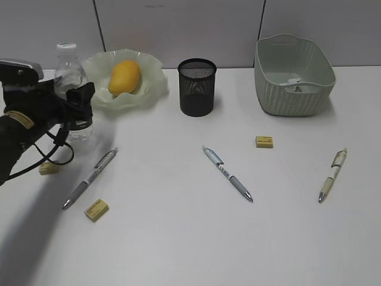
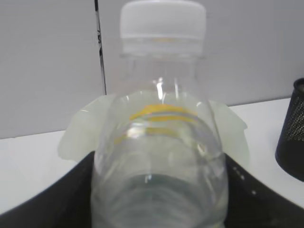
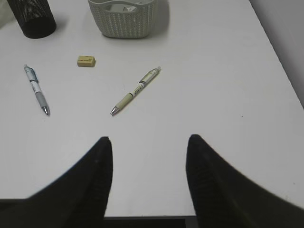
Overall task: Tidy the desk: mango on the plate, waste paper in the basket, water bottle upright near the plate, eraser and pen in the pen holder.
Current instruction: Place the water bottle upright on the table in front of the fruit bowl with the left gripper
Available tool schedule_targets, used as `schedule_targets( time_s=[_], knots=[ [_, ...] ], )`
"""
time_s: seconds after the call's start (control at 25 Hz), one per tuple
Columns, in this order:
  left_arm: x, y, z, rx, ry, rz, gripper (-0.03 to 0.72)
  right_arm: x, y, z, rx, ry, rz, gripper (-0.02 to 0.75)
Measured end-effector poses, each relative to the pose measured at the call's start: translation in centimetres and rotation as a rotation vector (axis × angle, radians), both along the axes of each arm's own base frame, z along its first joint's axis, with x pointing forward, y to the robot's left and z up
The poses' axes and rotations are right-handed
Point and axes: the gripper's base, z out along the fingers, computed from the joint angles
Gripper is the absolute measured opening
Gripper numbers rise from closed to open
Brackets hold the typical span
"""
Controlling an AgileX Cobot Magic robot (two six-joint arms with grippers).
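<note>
Over the left of the white worktop (image 1: 190,238), the water bottle (image 1: 70,77) is held upright, cap up, just beside the ruffled green plate (image 1: 152,83) holding the mango (image 1: 124,77). The left hand (image 1: 71,104) clasps the bottle's middle between its fingers (image 2: 52,199). The right hand (image 3: 149,180) hangs open above bare worktop. Three pens lie flat: the left one (image 1: 90,178) slants tip down-left, the middle one (image 1: 227,173) tip down-right, the right one (image 1: 332,174) nearly fore-and-aft.

The right gripper's (image 3: 148,166) black fingers stand apart over the plain white desk (image 3: 223,95); beyond lie a beige-barrelled pen (image 3: 135,90), a blue-grey pen (image 3: 36,89), a small yellow eraser (image 3: 86,61), the black mesh pen holder (image 3: 32,18) and the sage-green woven-look basket (image 3: 127,20)
</note>
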Motion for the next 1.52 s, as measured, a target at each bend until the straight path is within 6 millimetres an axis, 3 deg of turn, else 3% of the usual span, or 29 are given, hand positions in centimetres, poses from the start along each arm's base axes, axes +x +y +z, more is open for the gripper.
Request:
schedule_targets(
  time_s=[0.24, 0.68, 1.52],
  knots=[
    [0.7, -0.3, -1.6, 0.010, 0.027, -0.018, 0.516, 0.0, 0.0, 0.0, 0.000, 0.000, 0.000, 0.404],
    [1.7, -0.5, -2.8, 0.017, 0.018, -0.047, 0.516, 0.0, 0.0, 0.0, 0.000, 0.000, 0.000, 0.404],
    [1.5, -0.6, -2.8, 0.017, 0.010, -0.059, 0.516, 0.0, 0.0, 0.0, -0.001, 0.000, 0.001, 0.404]
  ],
)
